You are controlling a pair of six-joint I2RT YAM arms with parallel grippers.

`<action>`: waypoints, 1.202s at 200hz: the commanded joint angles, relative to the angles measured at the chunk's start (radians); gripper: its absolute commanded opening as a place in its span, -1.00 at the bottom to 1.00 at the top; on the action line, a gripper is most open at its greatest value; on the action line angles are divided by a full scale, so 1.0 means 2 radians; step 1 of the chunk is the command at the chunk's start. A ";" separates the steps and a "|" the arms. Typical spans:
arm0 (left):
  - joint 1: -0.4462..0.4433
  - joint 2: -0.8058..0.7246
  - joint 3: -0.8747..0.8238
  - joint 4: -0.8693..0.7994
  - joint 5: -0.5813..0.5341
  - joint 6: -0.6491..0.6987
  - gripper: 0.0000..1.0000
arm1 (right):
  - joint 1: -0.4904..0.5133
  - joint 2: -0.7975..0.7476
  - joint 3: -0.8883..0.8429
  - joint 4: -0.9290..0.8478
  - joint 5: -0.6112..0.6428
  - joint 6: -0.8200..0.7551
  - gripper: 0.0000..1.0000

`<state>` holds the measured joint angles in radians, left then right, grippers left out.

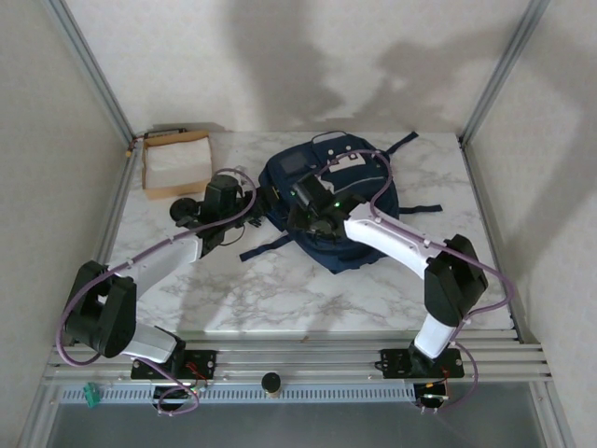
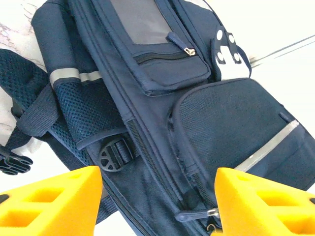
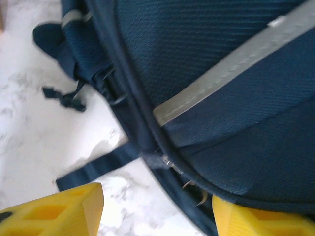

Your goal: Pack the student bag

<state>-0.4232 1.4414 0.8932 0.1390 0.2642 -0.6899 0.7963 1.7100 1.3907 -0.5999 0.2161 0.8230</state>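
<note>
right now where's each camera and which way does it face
top external: above and behind the robot, looking down at the marble table, student bag central, cardboard box far left; left arm and right arm show.
left wrist: on the left arm, facing the bag's front pockets and buckle; left pincer open at the bottom.
right wrist: on the right arm, close over the bag's edge and bare marble; right pincer open at the bottom.
shared: both wrist views catch the front pocket's pale stripe.

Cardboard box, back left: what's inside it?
The cardboard box holds a white filling that reaches its walls. Whatever lies beneath it is covered.
</note>
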 commanded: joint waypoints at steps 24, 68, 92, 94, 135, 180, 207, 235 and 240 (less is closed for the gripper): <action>-0.002 -0.006 -0.014 0.050 0.013 -0.025 0.24 | -0.102 -0.054 -0.037 0.009 0.015 -0.055 0.16; -0.017 0.007 -0.011 0.070 0.018 -0.040 0.24 | -0.078 -0.085 -0.044 -0.041 0.002 -0.034 0.21; -0.019 0.007 -0.009 0.066 0.010 -0.037 0.24 | -0.023 -0.086 -0.040 -0.051 0.021 0.027 0.25; -0.019 0.006 -0.009 0.064 0.008 -0.037 0.24 | -0.019 -0.083 -0.039 -0.051 0.020 0.032 0.25; -0.018 -0.009 -0.012 0.037 -0.022 -0.023 0.28 | 0.036 -0.007 0.024 -0.084 0.073 0.109 0.24; -0.011 -0.037 -0.019 0.008 -0.052 -0.006 0.30 | 0.052 0.082 0.116 -0.124 0.130 0.160 0.11; 0.002 -0.061 -0.037 0.010 -0.062 -0.006 0.33 | 0.052 0.114 0.137 -0.130 0.160 0.181 0.06; 0.008 -0.064 -0.042 0.011 -0.053 -0.007 0.34 | 0.051 0.144 0.158 -0.172 0.204 0.199 -0.09; 0.008 -0.063 -0.042 0.011 -0.051 -0.007 0.35 | 0.051 0.146 0.161 -0.177 0.208 0.199 -0.11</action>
<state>-0.4156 1.3281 0.8219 0.1730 0.1707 -0.7219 0.8948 1.9610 1.6657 -0.8467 0.5003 1.1606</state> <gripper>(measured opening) 0.670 0.466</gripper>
